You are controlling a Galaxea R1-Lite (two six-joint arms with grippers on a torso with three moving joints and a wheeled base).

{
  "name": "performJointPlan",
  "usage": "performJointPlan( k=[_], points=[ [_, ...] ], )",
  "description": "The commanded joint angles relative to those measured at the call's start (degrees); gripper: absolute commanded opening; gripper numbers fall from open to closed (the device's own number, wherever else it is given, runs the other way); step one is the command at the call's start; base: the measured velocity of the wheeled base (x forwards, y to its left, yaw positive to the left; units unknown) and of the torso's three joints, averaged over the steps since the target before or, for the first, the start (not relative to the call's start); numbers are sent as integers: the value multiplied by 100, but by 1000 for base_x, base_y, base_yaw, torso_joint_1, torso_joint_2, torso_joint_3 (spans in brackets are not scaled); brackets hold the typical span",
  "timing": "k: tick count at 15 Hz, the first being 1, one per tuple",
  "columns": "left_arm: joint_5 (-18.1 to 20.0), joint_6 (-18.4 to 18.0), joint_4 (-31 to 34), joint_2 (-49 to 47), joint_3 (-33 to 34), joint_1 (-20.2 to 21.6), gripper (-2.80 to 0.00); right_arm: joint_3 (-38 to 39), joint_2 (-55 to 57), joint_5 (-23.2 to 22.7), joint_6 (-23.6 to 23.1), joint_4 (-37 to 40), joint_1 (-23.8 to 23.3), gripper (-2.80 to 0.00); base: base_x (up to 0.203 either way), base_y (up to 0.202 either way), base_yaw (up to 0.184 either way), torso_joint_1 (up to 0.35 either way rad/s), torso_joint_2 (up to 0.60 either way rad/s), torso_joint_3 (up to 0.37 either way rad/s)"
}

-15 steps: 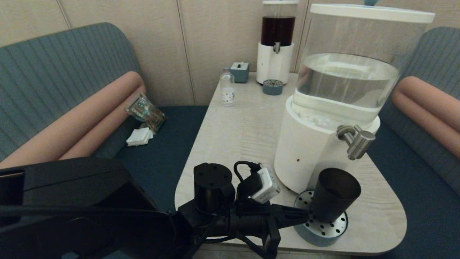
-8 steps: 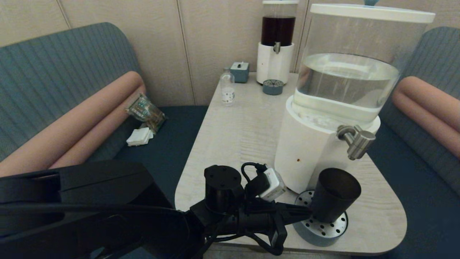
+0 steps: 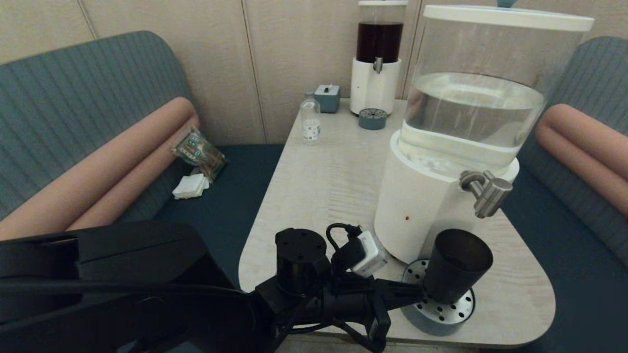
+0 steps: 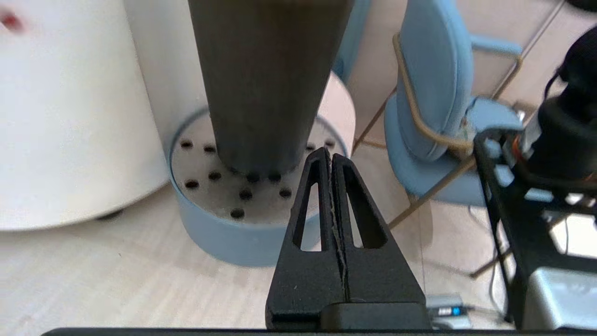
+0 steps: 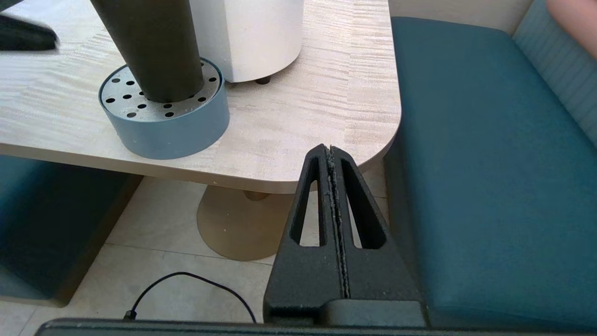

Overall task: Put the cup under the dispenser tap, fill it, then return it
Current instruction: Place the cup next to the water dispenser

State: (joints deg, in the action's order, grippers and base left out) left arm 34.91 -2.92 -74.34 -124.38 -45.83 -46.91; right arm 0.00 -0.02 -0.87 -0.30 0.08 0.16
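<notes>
The dark tapered cup (image 3: 456, 267) stands upright on the round blue drip tray (image 3: 417, 318), below the brushed-metal dispenser tap (image 3: 486, 193) of the large white dispenser (image 3: 417, 206). No water stream shows. My left gripper (image 3: 419, 292) is shut and empty, its tips level with the cup's lower part on its left side. In the left wrist view that gripper (image 4: 328, 151) points just past the cup (image 4: 266, 79) over the tray (image 4: 224, 238); contact cannot be told. My right gripper (image 5: 329, 149) is shut, low beyond the table's near right corner; the cup (image 5: 154, 46) stands off from it.
At the table's far end stand a narrower dispenser with brown liquid (image 3: 377, 63), a small blue tray (image 3: 372, 118), a clear bottle (image 3: 310, 120) and a small grey box (image 3: 327, 97). Teal benches flank the table (image 3: 319, 176). A packet (image 3: 198, 152) lies on the left bench.
My left arm shifted a little to the right toward the cup, then eased slightly back. The cup, the tray and the tap have not moved.
</notes>
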Motion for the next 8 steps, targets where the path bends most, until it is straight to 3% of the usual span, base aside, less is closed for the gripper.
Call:
performJointPlan(
  k=[1, 8],
  points=[
    [24, 53, -138, 211, 127, 6, -280, 9, -6, -1, -5, 1, 2, -280, 0, 0, 0, 0, 0, 0],
    [32, 72, -151, 124, 74, -11, -280, 0, -6, -1, -5, 1, 2, -280, 0, 0, 0, 0, 0, 0]
  ],
)
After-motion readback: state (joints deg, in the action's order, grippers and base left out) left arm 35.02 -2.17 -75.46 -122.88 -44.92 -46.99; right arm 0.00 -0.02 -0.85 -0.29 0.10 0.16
